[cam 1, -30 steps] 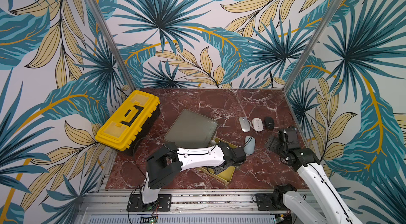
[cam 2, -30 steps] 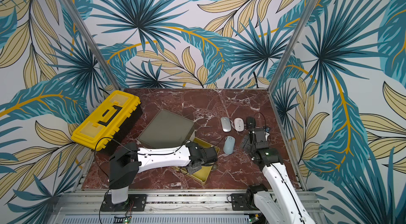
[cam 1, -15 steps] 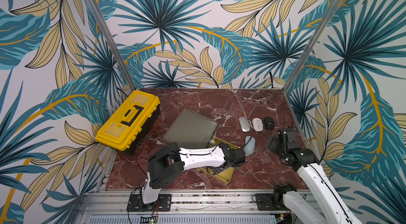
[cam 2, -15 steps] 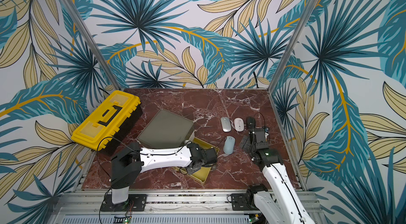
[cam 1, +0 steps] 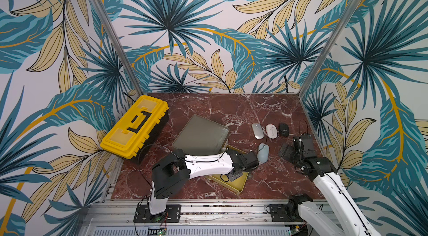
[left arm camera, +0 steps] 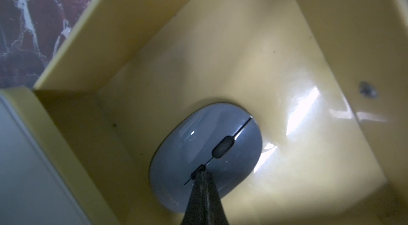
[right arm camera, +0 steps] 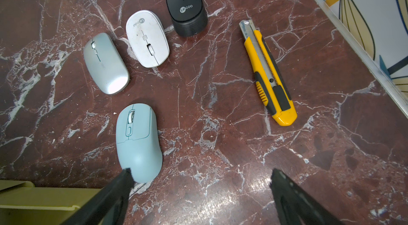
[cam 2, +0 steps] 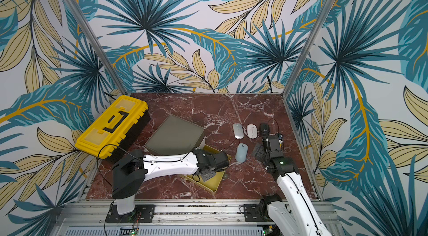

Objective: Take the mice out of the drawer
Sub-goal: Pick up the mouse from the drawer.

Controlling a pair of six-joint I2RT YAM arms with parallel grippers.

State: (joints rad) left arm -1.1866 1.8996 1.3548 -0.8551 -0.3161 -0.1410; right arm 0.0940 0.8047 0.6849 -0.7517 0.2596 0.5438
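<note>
1. While the left gripper [left arm camera: 201, 169] is pinched fully together and empty, its tip sits over the dark grey mouse [left arm camera: 205, 146]; contact cannot be confirmed.
2. That mouse lies inside the yellow drawer [left arm camera: 110, 25].
3. Jaws of the right gripper [right arm camera: 201, 172] are spread wide, holding nothing, above the marble table [right arm camera: 220, 102].
4. On the table's far right, in a row from left to right: silver mouse [right arm camera: 106, 62], white mouse [right arm camera: 147, 38], black mouse [right arm camera: 186, 7].
5. Nearer, the pale blue mouse [right arm camera: 138, 144] lies just right of the drawer.

Marble table [cam 1: 231, 107]: toolbox [cam 1: 136, 126], cabinet [cam 1: 200, 135], four mice [right arm camera: 138, 144], knife [right arm camera: 268, 73].

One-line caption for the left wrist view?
Shut left gripper poised over the dark grey mouse lying in the yellow drawer.
</note>
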